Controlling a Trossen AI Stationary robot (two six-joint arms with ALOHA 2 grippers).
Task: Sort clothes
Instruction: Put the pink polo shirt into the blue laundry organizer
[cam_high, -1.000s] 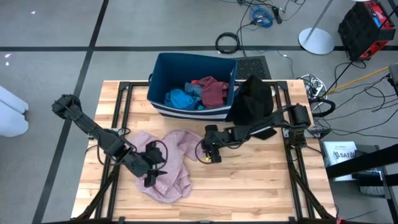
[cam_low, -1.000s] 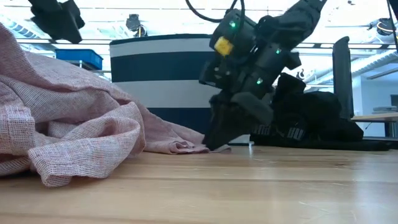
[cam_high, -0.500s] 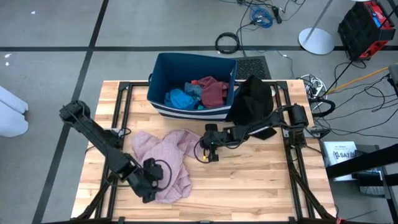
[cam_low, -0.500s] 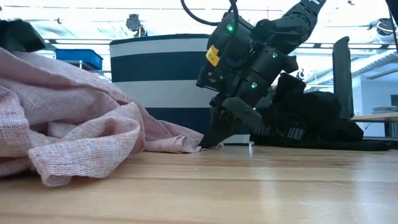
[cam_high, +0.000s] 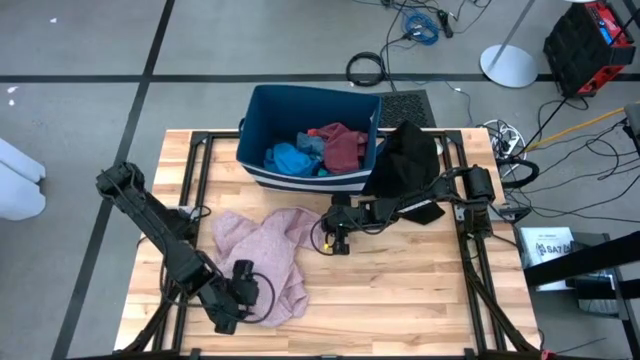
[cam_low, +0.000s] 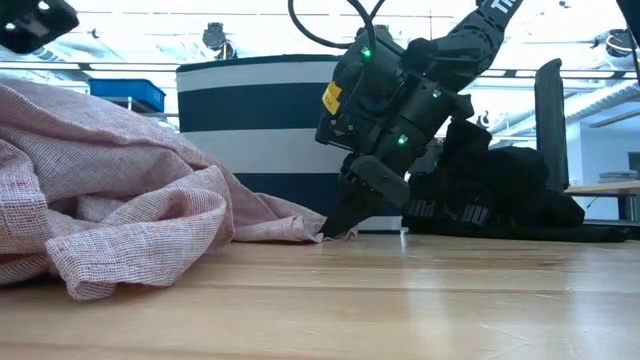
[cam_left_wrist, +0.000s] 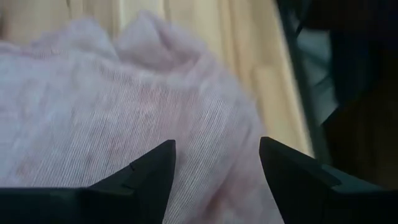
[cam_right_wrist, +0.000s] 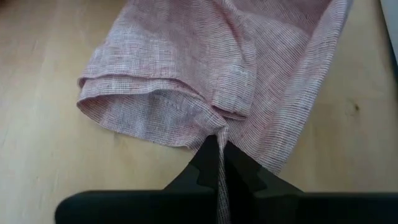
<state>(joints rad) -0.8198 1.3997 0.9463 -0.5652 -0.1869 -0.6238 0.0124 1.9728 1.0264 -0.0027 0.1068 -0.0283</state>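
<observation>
A pale pink garment (cam_high: 262, 258) lies crumpled on the wooden table, left of centre. My right gripper (cam_high: 326, 242) is at the garment's right edge, shut on it. My left gripper (cam_high: 236, 306) hovers open over the garment's near-left part (cam_left_wrist: 186, 106), touching nothing. A black garment (cam_high: 405, 160) is draped at the bin's right side, partly on the table. Bright blue (cam_high: 290, 157) and maroon (cam_high: 340, 143) clothes lie inside the bin. My right gripper pinches the pink garment's hemmed edge (cam_right_wrist: 214, 124) between its two fingers, at the end nearest the table's middle. The fingers slant down from the table's right side (cam_low: 345, 215). The cloth gathers into a small pucker at the fingertips, and the held edge rests on the table.
The dark blue bin with white stripes (cam_high: 262, 120) stands at the table's far edge. Black frame rails (cam_high: 200, 170) run along the table's left and right sides. Bare wood (cam_high: 400, 290) lies near and right of the garment.
My right gripper has sunk a little and shut on the pink garment's right edge. My left gripper has gone toward the table's near edge, over the garment's near-left part, staying open. The garment has kept its place.
</observation>
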